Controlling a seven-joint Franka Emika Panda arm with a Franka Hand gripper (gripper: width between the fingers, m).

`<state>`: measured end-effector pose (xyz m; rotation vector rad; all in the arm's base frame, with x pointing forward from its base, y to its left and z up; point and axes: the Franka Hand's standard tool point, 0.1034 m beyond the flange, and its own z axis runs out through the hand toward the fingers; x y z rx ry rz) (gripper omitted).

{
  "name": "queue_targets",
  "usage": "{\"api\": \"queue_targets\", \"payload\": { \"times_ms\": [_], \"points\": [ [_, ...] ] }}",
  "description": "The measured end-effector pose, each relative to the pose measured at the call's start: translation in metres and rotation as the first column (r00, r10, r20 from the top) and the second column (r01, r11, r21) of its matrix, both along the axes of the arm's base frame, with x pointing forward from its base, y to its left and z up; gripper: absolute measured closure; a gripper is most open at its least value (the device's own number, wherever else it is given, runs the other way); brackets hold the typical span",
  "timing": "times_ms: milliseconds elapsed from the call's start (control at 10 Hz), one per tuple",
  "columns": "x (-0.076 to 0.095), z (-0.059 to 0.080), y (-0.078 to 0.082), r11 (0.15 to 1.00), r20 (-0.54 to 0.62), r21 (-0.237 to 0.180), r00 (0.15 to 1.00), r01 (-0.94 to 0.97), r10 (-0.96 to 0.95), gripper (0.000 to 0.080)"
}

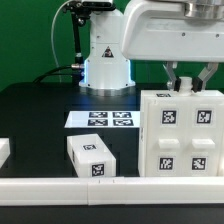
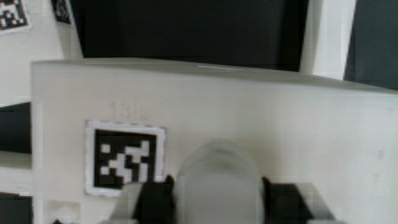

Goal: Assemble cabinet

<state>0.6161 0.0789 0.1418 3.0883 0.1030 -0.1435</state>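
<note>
White raised rail (image 1: 60,190) runs along the table's (image 1: 40,110) front edge, nearest the exterior view. Just behind it lies a small white tagged block (image 1: 90,158), at a slant, on the exterior view's left of the cabinet (image 1: 180,135) and apart from it. A further white part (image 1: 4,150) is cut off at the exterior view's left edge. The marker board (image 1: 100,119) lies flat behind the block, before the arm's white base (image 1: 105,62).

The cabinet stands on the table at the exterior view's right, against the rail. Its face with two tags above and two more below is turned toward the exterior view. Its far side is cropped, so its long axis cannot be determined.

The claw (image 1: 188,84) hangs at the cabinet's top edge, fingers pointing down and set fairly narrow. They clamp a small round white piece atop the cabinet. The wrist view shows the cabinet's white top (image 2: 231,100) with one tag (image 2: 121,155) close below.
</note>
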Motion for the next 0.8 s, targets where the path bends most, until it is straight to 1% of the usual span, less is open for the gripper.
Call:
{"api": "queue_targets", "payload": {
  "times_ms": [100,200,300,400,500,600,700,800],
  "points": [
    [0.000,0.000,-0.001,1.000,-0.001,0.000,1.000,0.001,-0.001,0.0523],
    [0.000,0.002,-0.002,1.000,-0.004,0.001,1.000,0.002,-0.002,0.0387],
    [-0.001,0.010,-0.003,1.000,-0.007,0.007,1.000,0.007,-0.007,0.0387],
    [-0.001,0.022,-0.003,1.000,-0.002,0.016,1.000,0.010,-0.010,0.0203],
    [-0.006,0.031,-0.009,1.000,0.003,0.026,1.000,0.009,-0.009,0.0078],
    [-0.014,0.040,-0.020,0.998,0.014,0.042,0.999,-0.039,0.038,0.0078],
    [-0.030,0.047,-0.040,0.996,0.030,0.059,0.997,-0.066,0.064,0.0015],
    [-0.050,0.039,-0.064,0.994,0.050,0.070,0.996,-0.081,0.077,0.0004]
  ]
}}
